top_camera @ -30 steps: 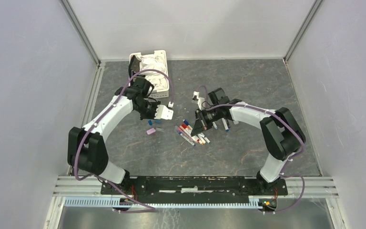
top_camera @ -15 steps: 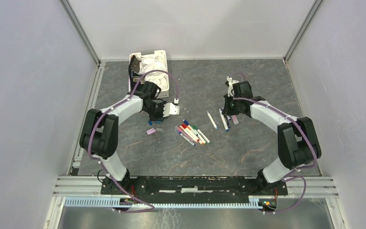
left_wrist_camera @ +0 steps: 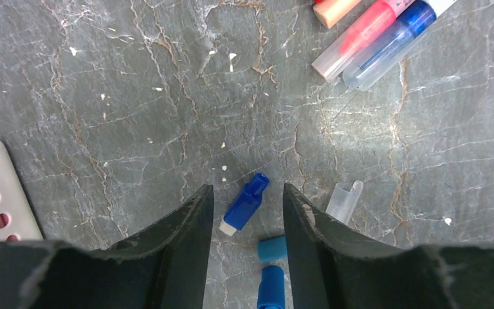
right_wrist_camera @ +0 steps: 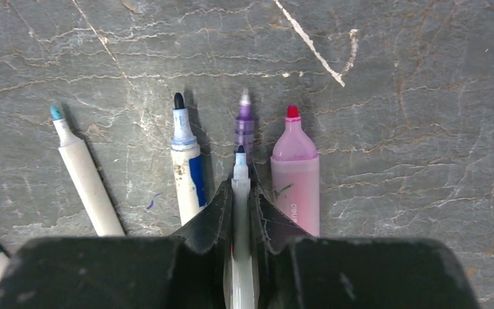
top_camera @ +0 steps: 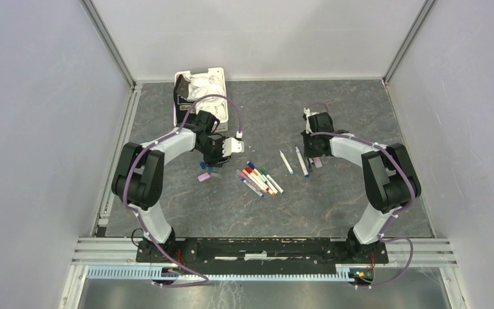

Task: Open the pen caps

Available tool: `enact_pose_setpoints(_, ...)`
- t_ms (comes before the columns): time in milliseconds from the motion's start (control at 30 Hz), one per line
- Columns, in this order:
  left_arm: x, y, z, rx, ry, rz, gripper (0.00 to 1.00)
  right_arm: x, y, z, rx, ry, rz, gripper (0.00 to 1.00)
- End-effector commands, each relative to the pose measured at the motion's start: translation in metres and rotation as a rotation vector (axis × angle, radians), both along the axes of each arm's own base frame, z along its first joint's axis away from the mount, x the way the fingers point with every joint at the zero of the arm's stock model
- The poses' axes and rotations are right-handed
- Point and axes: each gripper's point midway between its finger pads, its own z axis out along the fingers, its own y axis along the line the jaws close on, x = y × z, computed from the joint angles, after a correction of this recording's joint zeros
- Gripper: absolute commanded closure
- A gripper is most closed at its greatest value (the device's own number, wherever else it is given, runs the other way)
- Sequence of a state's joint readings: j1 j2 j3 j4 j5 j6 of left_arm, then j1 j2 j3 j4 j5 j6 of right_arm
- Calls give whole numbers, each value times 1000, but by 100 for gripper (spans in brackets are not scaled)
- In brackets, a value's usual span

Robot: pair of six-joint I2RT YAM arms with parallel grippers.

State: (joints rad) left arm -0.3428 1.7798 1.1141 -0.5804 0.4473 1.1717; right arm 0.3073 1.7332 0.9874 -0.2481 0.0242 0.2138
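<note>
Between the parted fingers of the left gripper (left_wrist_camera: 247, 190) a blue cap (left_wrist_camera: 246, 203) lies loose on the table (left_wrist_camera: 103, 96), clear only from the wrist camera. The right gripper (right_wrist_camera: 241, 193) pinches a bare-tipped white pen (right_wrist_camera: 240, 172) narrowly, beside a pink highlighter (right_wrist_camera: 294, 177)

Uncapped pens (right_wrist_camera: 188, 174): five. Loose caps (left_wrist_camera: 246, 204): four by left wrist camera. Basket (top_camera: 221, 87): one. Arms (top_camera: 167, 143): two.
</note>
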Motion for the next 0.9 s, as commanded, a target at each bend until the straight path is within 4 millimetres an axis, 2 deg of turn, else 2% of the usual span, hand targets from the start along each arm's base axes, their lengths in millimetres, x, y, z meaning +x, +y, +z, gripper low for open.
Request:
enact_pose_setpoints(0, 6, -12, 30, -59, 11, 38, 48, 23, -5, 15, -44, -81, -15, 80)
enact_pose_setpoints(133, 8, -23, 69, -137, -19, 50, 41, 24, -3, 18, -33, -90, -7, 69)
enact_pose_setpoints(233, 15, -30, 112, -185, -18, 111, 32, 23, 1, 25, -11, -104, 1, 64)
enact_pose_setpoints(333, 21, -31, 147, -202, -9, 179, 23, 24, 3, 40, 5, -135, 5, 61)
enact_pose_setpoints(533, 32, -24, 204, -240, -150, 255, 17, 19, 18, 84, 62, -235, 41, 55)
enact_pose_setpoints(567, 37, -23, 216, -264, -188, 294, 5, 15, 24, 89, 63, -243, 57, 54)
enact_pose_setpoints(600, 43, -21, 225, -283, -221, 336, 1, 11, 28, 92, 65, -249, 72, 53)
enact_pose_setpoints(667, 51, -15, 236, -297, -270, 409, 0, -1, 45, 97, 65, -258, 130, 52)
enact_pose_setpoints(867, 64, 5, 235, -261, -304, 553, 0, -43, 110, 87, 61, -249, 353, 55)
